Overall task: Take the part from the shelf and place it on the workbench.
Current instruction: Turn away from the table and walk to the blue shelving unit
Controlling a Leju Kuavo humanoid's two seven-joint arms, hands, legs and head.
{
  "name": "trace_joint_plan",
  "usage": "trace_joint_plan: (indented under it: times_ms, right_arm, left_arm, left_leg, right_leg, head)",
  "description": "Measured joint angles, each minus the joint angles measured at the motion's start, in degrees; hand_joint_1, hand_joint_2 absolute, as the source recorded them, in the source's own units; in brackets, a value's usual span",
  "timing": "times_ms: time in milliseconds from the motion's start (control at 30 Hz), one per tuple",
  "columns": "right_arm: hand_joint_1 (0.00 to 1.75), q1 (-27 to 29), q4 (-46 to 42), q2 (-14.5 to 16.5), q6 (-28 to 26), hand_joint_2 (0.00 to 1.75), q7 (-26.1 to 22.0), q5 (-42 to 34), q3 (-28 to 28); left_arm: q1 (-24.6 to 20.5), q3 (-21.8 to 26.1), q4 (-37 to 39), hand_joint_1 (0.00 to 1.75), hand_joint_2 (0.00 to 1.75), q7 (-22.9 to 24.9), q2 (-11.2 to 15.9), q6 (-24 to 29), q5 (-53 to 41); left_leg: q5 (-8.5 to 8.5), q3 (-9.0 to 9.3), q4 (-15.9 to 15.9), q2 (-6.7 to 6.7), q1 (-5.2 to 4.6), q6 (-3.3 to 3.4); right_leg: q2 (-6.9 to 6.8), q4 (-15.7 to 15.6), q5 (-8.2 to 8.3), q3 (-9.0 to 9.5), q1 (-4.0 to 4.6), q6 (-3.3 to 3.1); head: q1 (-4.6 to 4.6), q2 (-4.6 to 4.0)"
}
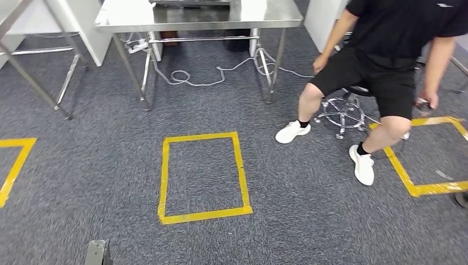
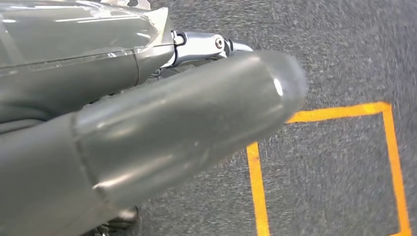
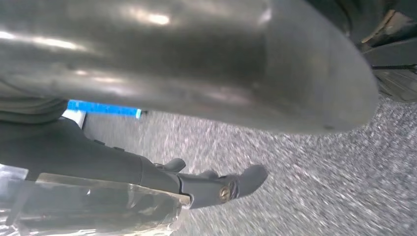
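I can't tell how my left hand [image 2: 162, 137] or right hand [image 3: 206, 73] is set, I see no part or shelf, and the steel tabletop [image 1: 198, 14] lies ahead at upper centre, across the carpet.

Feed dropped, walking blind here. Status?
Right hand empty, fingers apart; left hand unclear. Steel table ahead. Seated person front right.
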Motion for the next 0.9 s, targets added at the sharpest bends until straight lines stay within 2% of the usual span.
trace_joint_plan:
  times_ms: [33, 67, 100, 133, 167, 200, 233, 267, 300, 333, 367, 400, 467, 500, 533, 567, 600, 633, 700, 767, 800, 833, 867, 900]
  right_arm:
    - [0.00, 0.06, 0.01, 0.03, -0.03, 0.00, 0.00, 0.02, 0.00]
    - [0.00, 0.18, 0.02, 0.04, -0.07, 0.00, 0.00, 0.05, 0.00]
    - [0.00, 0.33, 0.03, 0.05, -0.12, 0.00, 0.00, 0.09, 0.00]
    - [0.00, 0.47, 0.05, 0.04, -0.17, 0.00, 0.00, 0.15, 0.00]
    - [0.00, 0.54, 0.07, 0.07, -0.22, 0.00, 0.00, 0.21, 0.00]
    - [0.00, 0.52, 0.08, 0.11, -0.26, 0.00, 0.00, 0.26, 0.00]
    - [0.00, 0.47, 0.09, 0.19, -0.31, 0.00, 0.00, 0.33, 0.00]
    - [0.00, 0.46, 0.10, 0.27, -0.36, 0.00, 0.00, 0.38, 0.00]
    - [0.00, 0.51, 0.12, 0.32, -0.41, 0.00, 0.00, 0.42, 0.00]
    - [0.00, 0.61, 0.15, 0.34, -0.50, 0.00, 0.02, 0.42, 0.00]
    - [0.00, 0.74, 0.18, 0.33, -0.64, 0.00, 0.04, 0.19, -0.01]
    - [0.00, 0.80, 0.20, 0.32, -0.87, 0.00, 0.04, -0.35, -0.04]
    - [0.00, 0.80, 0.22, 0.42, -1.54, 0.00, -0.40, -3.05, -0.67]
    - [0.00, 0.78, 0.22, 0.53, -1.90, 0.00, -0.83, -5.02, -1.50]
    - [0.00, 0.81, 0.22, 0.64, -2.22, 0.00, -1.30, -7.01, -2.65]
    - [0.00, 0.90, 0.23, 0.72, -2.54, 0.00, -1.66, -8.59, -3.98]
    - [0.00, 1.01, 0.23, 0.75, -2.77, 0.00, -1.86, -9.55, -5.23]
    - [0.00, 1.09, 0.24, 0.75, -2.95, 0.00, -1.97, -10.00, -6.25]
    - [0.00, 1.02, 0.24, 0.75, -3.14, 0.00, -2.09, -10.09, -7.56]
    - [0.00, 0.62, 0.24, 0.80, -3.18, 0.00, -2.17, -9.82, -8.30]
    - [0.00, 0.45, 0.24, 0.82, -3.19, 0.00, -2.22, -9.70, -8.57]
    - [0.00, 0.37, 0.24, 0.84, -3.20, 0.00, -2.29, -9.80, -8.85]
    - [0.00, 0.30, 0.24, 0.85, -3.19, 0.00, -2.43, -10.23, -9.20]
    - [0.00, 0.11, 0.24, 0.86, -3.15, 0.00, -2.63, -10.95, -9.67]
  left_arm:
    - [0.13, 0.02, 0.08, 0.00, 0.00, -0.01, 0.02, 0.00, -0.01]
    - [0.22, 0.03, 0.18, 0.00, 0.00, -0.02, 0.03, -0.01, -0.03]
    - [0.29, 0.03, 0.28, 0.00, 0.00, -0.03, 0.03, -0.01, -0.04]
    - [0.34, 0.03, 0.34, 0.00, 0.00, -0.04, 0.01, 0.00, -0.05]
    - [0.38, 0.03, 0.38, 0.00, 0.00, -0.05, 0.01, 0.01, -0.05]
    - [0.44, 0.03, 0.39, 0.00, 0.00, -0.07, 0.01, 0.02, -0.05]
    - [0.47, 0.03, 0.40, 0.00, 0.00, -0.11, 0.03, 0.02, -0.05]
    - [0.48, 0.03, 0.40, 0.00, 0.00, -0.15, 0.05, 0.03, -0.05]
    - [0.47, 0.03, 0.41, 0.00, 0.00, -0.18, 0.05, 0.05, -0.05]
    - [0.43, 0.03, 0.41, 0.00, 0.00, -0.22, 0.06, 0.09, -0.05]
    - [0.40, 0.03, 0.41, 0.00, 0.00, -0.29, 0.04, 0.13, -0.05]
    - [0.43, 0.03, 0.42, 0.00, 0.00, -0.40, 0.03, 0.16, -0.07]
    - [0.78, 0.06, 0.47, 0.00, 0.00, -0.69, 0.08, 0.18, -0.11]
    - [1.08, 0.08, 0.56, 0.00, 0.00, -0.80, 0.13, 0.17, -0.19]
    - [1.38, 0.09, 0.67, 0.00, 0.00, -0.87, 0.20, 0.15, -0.27]
    - [1.57, 0.10, 0.79, 0.00, 0.00, -0.90, 0.26, 0.14, -0.35]
    - [1.65, 0.11, 0.87, 0.00, 0.00, -0.91, 0.31, 0.13, -0.40]
    - [1.65, 0.13, 0.90, 0.00, 0.00, -0.90, 0.38, 0.13, -0.41]
    - [1.58, 0.24, 0.93, 0.00, 0.00, -0.84, 0.58, 0.15, -0.39]
    - [1.59, 0.46, 1.03, 0.00, 0.00, -0.66, 0.76, 0.16, -0.31]
    - [1.59, 0.55, 1.09, 0.00, 0.00, -0.55, 0.79, 0.15, -0.27]
    - [1.55, 0.62, 1.13, 0.00, 0.00, -0.44, 0.82, 0.11, -0.24]
    - [1.47, 0.68, 1.15, 0.00, 0.00, -0.29, 0.82, 0.02, -0.24]
    - [1.40, 0.76, 1.16, 0.00, 0.00, -0.12, 0.83, -0.13, -0.26]
  left_leg:
    - [0.02, -0.07, 0.01, 0.87, -0.08, 0.05]
    - [0.02, -0.12, 0.02, 1.68, -0.11, 0.06]
    - [0.03, -0.14, 0.04, 2.44, -0.11, 0.03]
    - [0.03, -0.12, 0.07, 3.11, -0.10, -0.04]
    - [-0.01, -0.08, 0.15, 3.74, -0.19, -0.20]
    - [-0.13, -0.03, 0.30, 4.36, -0.36, -0.47]
    - [-0.21, 0.02, 0.44, 4.92, -0.53, -0.80]
    - [-0.30, 0.09, 0.55, 5.51, -0.65, -1.16]
    - [-0.33, 0.18, 0.59, 6.11, -0.62, -1.50]
    - [-0.40, 0.24, 0.64, 6.46, -0.44, -1.87]
    - [-0.94, 0.16, 1.12, 5.79, -0.18, -2.28]
    - [-2.10, -0.30, 2.40, 4.47, 0.04, -2.64]
    - [-6.11, -2.57, 8.23, 0.95, 0.31, -3.09]
    - [-8.09, -4.12, 12.03, 0.01, 0.32, -3.14]
    - [-9.25, -5.34, 15.09, -0.45, 0.33, -3.17]
    - [-9.32, -5.86, 16.50, -0.65, 0.34, -3.15]
    - [-8.28, -5.42, 15.79, -0.76, 0.38, -3.07]
    - [-6.42, -4.06, 13.09, -1.03, 0.46, -2.97]
    - [-3.12, -0.47, 5.69, -3.41, 0.80, -2.73]
    - [-2.22, 1.19, 1.80, -5.42, 0.85, -2.45]
    - [-2.31, 1.22, 1.50, -5.41, 0.63, -2.20]
    - [-2.09, 1.13, 1.37, -4.72, 0.46, -1.76]
    - [-1.79, 1.11, 1.13, -4.01, 0.35, -1.23]
    - [-1.48, 1.05, 0.88, -3.25, 0.30, -0.67]
  right_leg:
    - [-0.23, 2.70, -0.79, -1.25, -0.11, 0.13]
    - [-0.41, 3.61, -0.75, -1.53, -0.20, 0.51]
    - [-0.68, 2.33, 0.11, -0.65, -0.34, 1.07]
    - [-1.40, -0.95, 1.49, 1.32, -0.48, 1.67]
    - [-2.94, -5.06, 2.80, 3.69, -0.57, 2.08]
    - [-4.24, -8.55, 3.86, 5.63, -0.48, 2.17]
    - [-5.18, -10.82, 4.48, 6.88, -0.39, 1.97]
    - [-5.48, -11.74, 4.70, 7.16, -0.24, 1.60]
    - [-4.77, -11.75, 4.88, 6.93, -0.06, 1.18]
    - [-4.06, -11.79, 5.06, 6.88, -0.23, 0.74]
    - [-3.43, -11.86, 5.22, 6.80, -0.35, 0.36]
    - [-2.83, -11.93, 5.46, 6.86, -0.50, -0.09]
    - [-1.58, -11.98, 5.92, 6.68, -0.59, -0.80]
    - [-0.88, -11.95, 6.11, 6.51, -0.49, -1.07]
    - [-0.09, -11.93, 6.22, 6.38, -0.40, -1.20]
    - [0.71, -11.89, 6.29, 6.31, -0.34, -1.24]
    - [1.49, -11.86, 6.36, 6.31, -0.32, -1.22]
    - [2.25, -11.81, 6.41, 6.35, -0.32, -1.16]
    - [3.69, -11.59, 6.52, 6.22, -0.15, -0.88]
    - [4.99, -11.36, 6.83, 5.59, 0.01, -0.20]
    - [5.62, -11.39, 7.08, 5.19, -0.02, 0.28]
    - [6.12, -11.50, 7.34, 4.71, -0.12, 0.75]
    - [5.72, -11.27, 7.33, 4.25, -0.16, 1.05]
    - [4.52, -10.25, 6.75, 3.49, -0.13, 1.12]
  head:
    - [0.00, 0.00]
    - [0.02, 0.00]
    - [0.08, 0.00]
    - [0.10, 0.00]
    - [0.21, 0.00]
    - [0.28, 0.00]
    - [0.20, 0.00]
    - [0.13, 0.00]
    - [0.02, 0.00]
    - [-0.08, 0.00]
    - [-0.08, 0.00]
    - [-0.10, 0.00]
    - [-0.19, 0.00]
    - [-0.20, 0.00]
    - [-0.21, 0.00]
    - [-0.21, 0.00]
    - [-0.21, 0.00]
    - [-0.21, 0.00]
    - [-0.19, 0.00]
    - [-0.15, 0.00]
    - [-0.14, 0.00]
    - [-0.13, 0.00]
    - [-0.13, 0.00]
    - [-0.02, 0.00]
